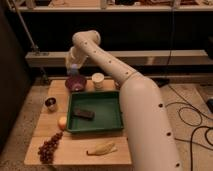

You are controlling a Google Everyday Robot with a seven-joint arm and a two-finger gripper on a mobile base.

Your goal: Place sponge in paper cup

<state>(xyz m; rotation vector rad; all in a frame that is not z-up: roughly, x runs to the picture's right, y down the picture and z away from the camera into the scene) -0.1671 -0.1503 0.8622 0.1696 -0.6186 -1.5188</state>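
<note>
Arm (125, 95) runs from lower right to upper-left centre, over the table (75, 145). Its gripper (74, 64) hangs above the purple bowl (76, 83), clamped on a pale blue bit that reads as the sponge (74, 67). Carry step. The paper cup (98, 80) is just right of the bowl, so next: shift right, lower, release.

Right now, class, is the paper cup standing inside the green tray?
No: the paper cup stands on the table behind the green tray, beside the purple bowl, above which the gripper holds the sponge.
</note>
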